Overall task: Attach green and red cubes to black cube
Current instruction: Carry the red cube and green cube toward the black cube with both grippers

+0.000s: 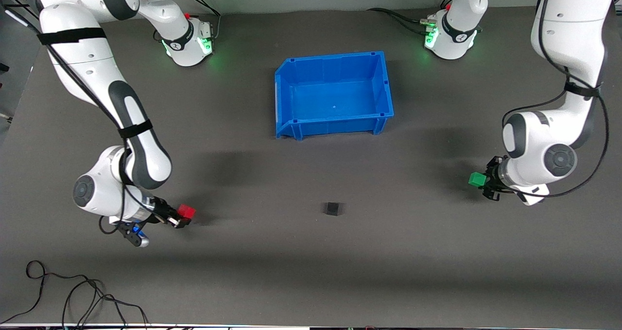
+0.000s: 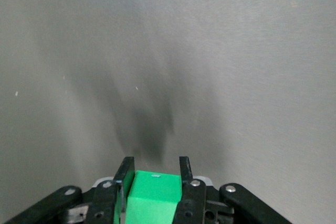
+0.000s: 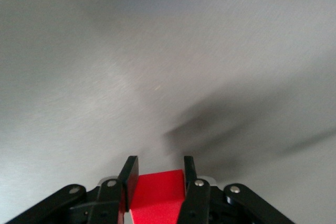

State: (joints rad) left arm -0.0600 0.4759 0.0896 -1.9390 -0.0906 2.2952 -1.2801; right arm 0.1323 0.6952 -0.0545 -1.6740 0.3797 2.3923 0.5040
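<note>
The black cube [image 1: 332, 208] lies alone on the dark table, nearer to the front camera than the blue bin. My left gripper [image 1: 482, 180] is shut on the green cube [image 1: 477, 179] and holds it above the table at the left arm's end; in the left wrist view the green cube [image 2: 154, 196] sits between the fingers [image 2: 124, 174]. My right gripper [image 1: 181, 216] is shut on the red cube [image 1: 186, 211] above the table at the right arm's end; in the right wrist view the red cube [image 3: 156, 193] sits between the fingers [image 3: 128, 174].
A blue open bin [image 1: 291, 84] stands in the middle of the table, toward the robots' bases. Loose black cables [image 1: 73, 296] lie at the table's front edge at the right arm's end.
</note>
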